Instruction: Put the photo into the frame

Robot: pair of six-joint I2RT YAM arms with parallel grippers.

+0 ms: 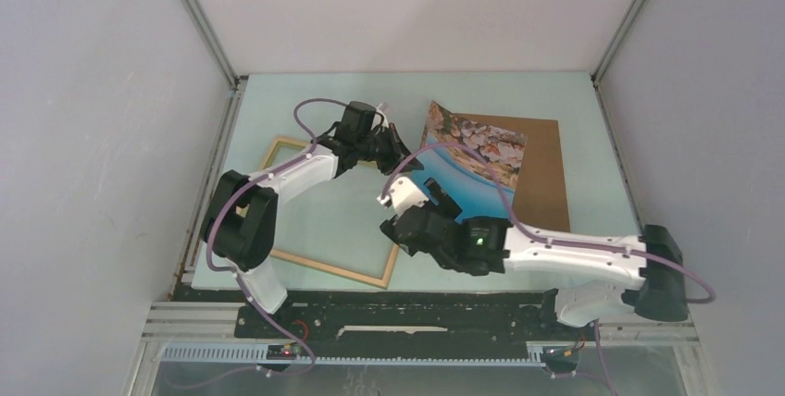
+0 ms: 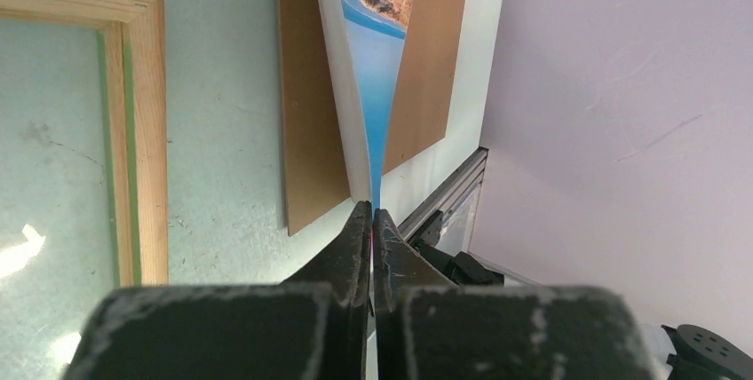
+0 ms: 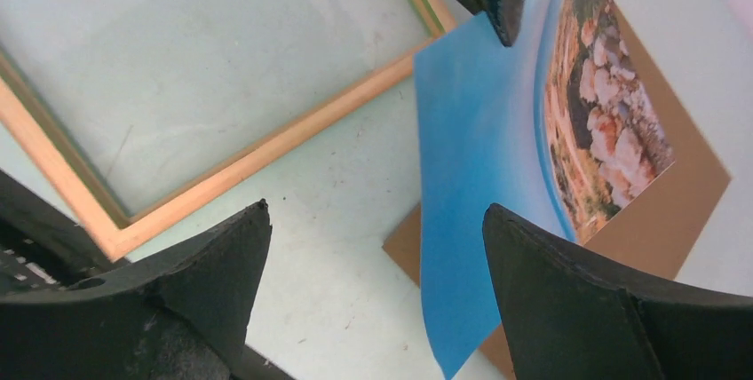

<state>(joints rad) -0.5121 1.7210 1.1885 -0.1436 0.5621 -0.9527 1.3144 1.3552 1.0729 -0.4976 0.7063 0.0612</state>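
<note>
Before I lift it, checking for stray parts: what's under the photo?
A brown board lies under the photo, whose edge the left gripper pinches. The board's covered part is hidden.

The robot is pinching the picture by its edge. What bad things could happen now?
The left pincer grips only a thin edge of the photo, so it might slip out. The photo is curved, so it could crease. The open right pincer sits close and might bump it or the frame.
</note>
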